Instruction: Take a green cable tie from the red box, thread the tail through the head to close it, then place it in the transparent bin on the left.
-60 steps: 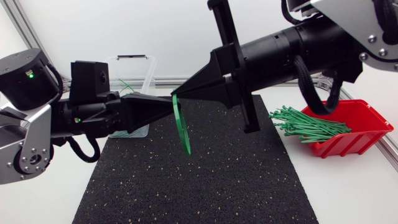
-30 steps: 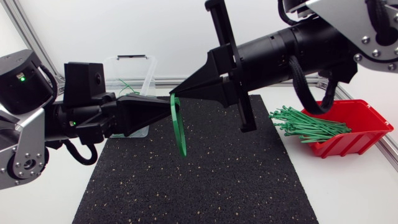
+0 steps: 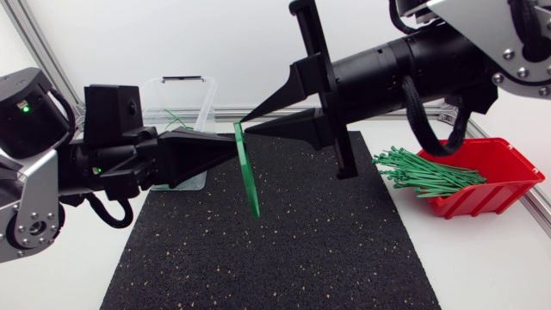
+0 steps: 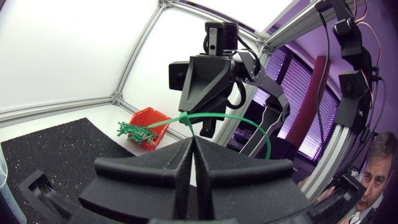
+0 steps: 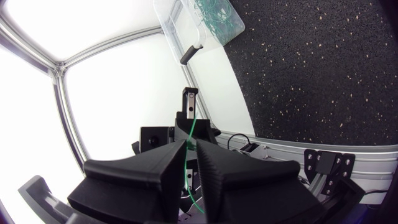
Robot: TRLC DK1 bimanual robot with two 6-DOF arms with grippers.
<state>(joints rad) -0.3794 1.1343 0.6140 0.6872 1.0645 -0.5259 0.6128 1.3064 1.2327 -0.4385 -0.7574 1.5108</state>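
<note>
Fingers (image 3: 205, 153) pinch tie (image 3: 250, 185), bin (image 3: 205, 102) seemingly holds ties (image 5: 217, 14)

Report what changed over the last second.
The right gripper parted its fingers and let go of the green cable tie. The left gripper, shut on the tie, drew slightly back toward its own side, and the tie shifted with it. The tie still hangs above the black mat. The red box with its ties and the transparent bin did not move.
</note>
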